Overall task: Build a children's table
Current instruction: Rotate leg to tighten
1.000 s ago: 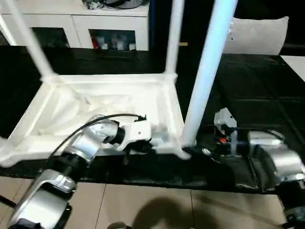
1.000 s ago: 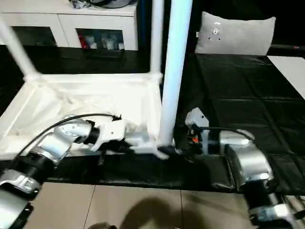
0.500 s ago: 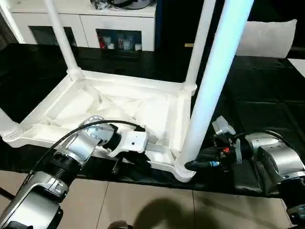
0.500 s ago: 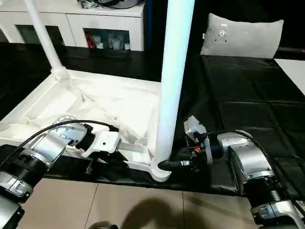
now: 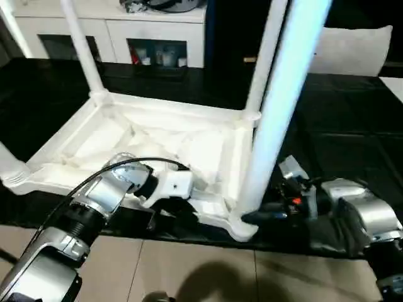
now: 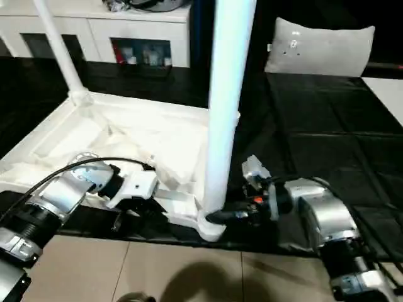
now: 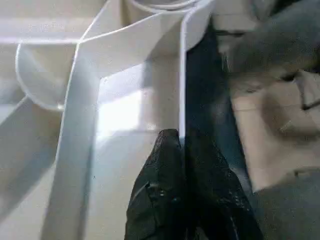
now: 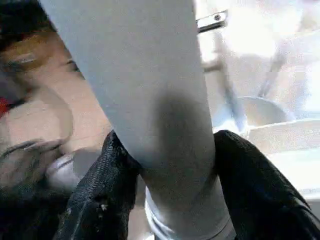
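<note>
The children's table (image 5: 157,108) lies upside down on a black mat, white ribbed underside up. Its legs stand upright in the corner sockets: two at the back (image 5: 80,50) (image 5: 264,60), one at the near left (image 5: 7,165), and the near right leg (image 5: 277,107) rising out of the picture. My left gripper (image 7: 182,142) is shut on the thin near rim of the table top, left of that leg's socket. My right gripper (image 8: 170,145) reaches in from the right, its black fingers (image 8: 102,190) pressed against both sides of the near right leg just above its socket (image 6: 211,223).
A white cabinet with glass doors (image 5: 113,31) stands behind the mat. A grey pillow (image 6: 318,47) lies at the back right. The black mat (image 5: 352,126) stretches to the right; tiled floor (image 5: 189,270) begins just in front of the table's near edge.
My right gripper's fingers have closed in around the base of the near right leg. The left gripper keeps its pinch on the rim. The camera shifted early on.
</note>
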Robot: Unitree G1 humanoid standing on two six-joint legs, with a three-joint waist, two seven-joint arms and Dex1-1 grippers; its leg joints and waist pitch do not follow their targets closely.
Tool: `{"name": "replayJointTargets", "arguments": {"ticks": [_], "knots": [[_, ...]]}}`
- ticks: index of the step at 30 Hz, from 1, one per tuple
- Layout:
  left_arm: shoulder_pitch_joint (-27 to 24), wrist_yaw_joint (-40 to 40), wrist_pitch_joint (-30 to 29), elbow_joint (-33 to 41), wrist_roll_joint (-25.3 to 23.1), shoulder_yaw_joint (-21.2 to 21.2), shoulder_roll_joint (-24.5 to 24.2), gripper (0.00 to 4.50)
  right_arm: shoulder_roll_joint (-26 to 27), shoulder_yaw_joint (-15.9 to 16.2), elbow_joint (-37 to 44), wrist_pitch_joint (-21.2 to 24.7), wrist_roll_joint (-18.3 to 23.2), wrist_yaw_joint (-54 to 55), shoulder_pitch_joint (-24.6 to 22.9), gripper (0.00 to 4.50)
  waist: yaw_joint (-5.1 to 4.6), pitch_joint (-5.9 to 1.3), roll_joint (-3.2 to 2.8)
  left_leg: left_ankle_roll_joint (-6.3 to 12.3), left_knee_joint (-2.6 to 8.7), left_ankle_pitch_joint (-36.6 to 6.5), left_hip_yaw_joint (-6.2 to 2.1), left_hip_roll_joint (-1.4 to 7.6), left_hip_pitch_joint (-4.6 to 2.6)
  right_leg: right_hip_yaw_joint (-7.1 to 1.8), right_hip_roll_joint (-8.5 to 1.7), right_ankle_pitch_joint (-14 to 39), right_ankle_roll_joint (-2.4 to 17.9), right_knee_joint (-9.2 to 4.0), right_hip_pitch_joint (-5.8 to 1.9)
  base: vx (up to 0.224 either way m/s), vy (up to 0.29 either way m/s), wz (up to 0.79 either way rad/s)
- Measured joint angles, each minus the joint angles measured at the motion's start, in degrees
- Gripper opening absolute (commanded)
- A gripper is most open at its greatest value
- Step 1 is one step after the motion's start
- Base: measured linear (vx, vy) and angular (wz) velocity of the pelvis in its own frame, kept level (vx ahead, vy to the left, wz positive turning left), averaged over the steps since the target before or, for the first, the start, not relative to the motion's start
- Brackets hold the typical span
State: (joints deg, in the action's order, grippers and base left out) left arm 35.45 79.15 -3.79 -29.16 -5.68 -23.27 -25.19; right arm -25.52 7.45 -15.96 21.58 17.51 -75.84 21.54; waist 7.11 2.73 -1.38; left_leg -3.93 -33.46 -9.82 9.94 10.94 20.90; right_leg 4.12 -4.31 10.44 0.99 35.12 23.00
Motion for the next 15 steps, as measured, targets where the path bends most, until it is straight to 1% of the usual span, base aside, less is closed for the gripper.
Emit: {"name": "replayJointTargets", "arguments": {"ticks": [1,2,4,5,7,9,10,11,12,13,15], "knots": [[0.13,-2.61,-1.75,-0.73,-0.74,1.03,0.5,0.0,2.32,-1.03,-0.47,0.32,-1.1,5.32,0.42,2.08,-0.82,0.01,0.04,-0.06,-0.02,0.03,0.0,-0.01,-0.17,0.0,0.0,0.02,-0.05,0.03,-0.05,0.0,0.0,0.0],[0.23,-4.69,-3.03,-1.31,-1.01,1.62,1.0,0.0,4.14,-1.64,-1.03,0.67,-2.1,9.55,1.05,2.06,-1.45,0.03,0.07,-0.08,-0.03,0.04,0.0,-0.01,-0.45,0.01,0.0,0.04,-0.09,0.01,-0.08,0.0,0.0,0.0],[0.74,-9.17,-6.28,-1.92,-1.69,2.65,2.93,0.0,7.33,-3.62,-2.46,2.16,-3.59,18.18,2.59,2.02,-2.74,0.04,0.09,-0.1,-0.03,0.06,-0.03,-0.05,-0.48,0.04,-0.01,0.06,-0.11,-0.28,-0.1,0.0,0.0,0.0],[0.88,-11.25,-7.53,-2.08,-2.1,3.13,4.09,0.0,8.77,-4.6,-3.13,2.81,-4.23,21.93,3.41,2.01,-3.25,0.06,0.12,-0.09,-0.08,0.05,-0.03,-0.06,-0.4,0.07,-0.05,0.06,-0.11,-0.35,-0.1,0.0,0.0,0.0],[1.05,-15.45,-10.19,-2.12,-2.18,3.83,6.38,0.0,11.3,-6.12,-4.09,4.06,-5.16,29.44,4.77,2.01,-4.21,0.06,0.15,-0.09,-0.03,0.05,-0.07,-0.06,-0.52,0.15,-0.06,0.05,-0.1,-0.72,-0.11,0.0,0.0,0.0],[1.64,-19.27,-12.62,-2.83,-2.43,4.79,8.25,0.0,14.1,-6.8,-5.52,3.82,-6.89,36.33,6.44,2.01,-4.82,0.04,0.19,-0.07,-0.05,0.04,-0.07,-0.07,-0.48,0.15,-0.06,0.04,-0.08,-0.8,-0.08,0.0,0.0,0.0],[2.36,-21.18,-13.86,-3.45,-2.74,5.33,9.16,0.0,15.5,-7.07,-6.52,3.08,-7.96,39.93,7.25,2.01,-5.0,0.05,0.21,-0.07,-0.06,0.04,-0.06,-0.08,-0.45,0.14,-0.06,0.04,-0.08,-0.82,-0.05,0.0,0.0,0.0],[2.56,-21.96,-14.39,-3.62,-2.78,5.46,9.58,0.0,15.92,-7.07,-6.92,2.6,-8.23,41.21,7.55,2.01,-5.05,0.05,0.2,-0.07,-0.03,0.04,-0.06,-0.1,-0.44,0.11,-0.06,0.04,-0.08,-0.88,-0.06,0.0,0.0,0.0],[2.71,-22.68,-14.94,-3.72,-2.81,5.57,10.07,0.0,16.24,-7.2,-7.38,1.72,-8.41,42.17,7.58,2.55,-5.0,0.05,0.21,-0.06,0.0,0.03,-0.06,-0.11,-0.43,0.11,-0.06,0.03,-0.07,-0.92,-0.08,0.0,0.0,0.0],[2.87,-23.32,-15.12,-3.77,-2.83,5.61,10.3,0.0,16.73,-7.63,-7.8,0.84,-8.4,42.81,7.58,2.68,-4.93,0.05,0.21,0.0,0.0,0.0,-0.06,-0.12,-0.4,0.09,-0.06,-0.03,-0.06,-0.95,-0.08,0.0,0.0,0.0],[3.09,-23.8,-15.13,-3.85,-2.88,5.61,10.5,0.0,17.4,-8.23,-8.09,0.18,-8.39,43.01,7.56,2.7,-4.85,0.05,0.21,0.08,-0.01,-0.05,-0.06,-0.17,-0.3,0.02,-0.06,-0.35,-0.05,-0.99,-0.03,0.0,0.0,0.0]]}}
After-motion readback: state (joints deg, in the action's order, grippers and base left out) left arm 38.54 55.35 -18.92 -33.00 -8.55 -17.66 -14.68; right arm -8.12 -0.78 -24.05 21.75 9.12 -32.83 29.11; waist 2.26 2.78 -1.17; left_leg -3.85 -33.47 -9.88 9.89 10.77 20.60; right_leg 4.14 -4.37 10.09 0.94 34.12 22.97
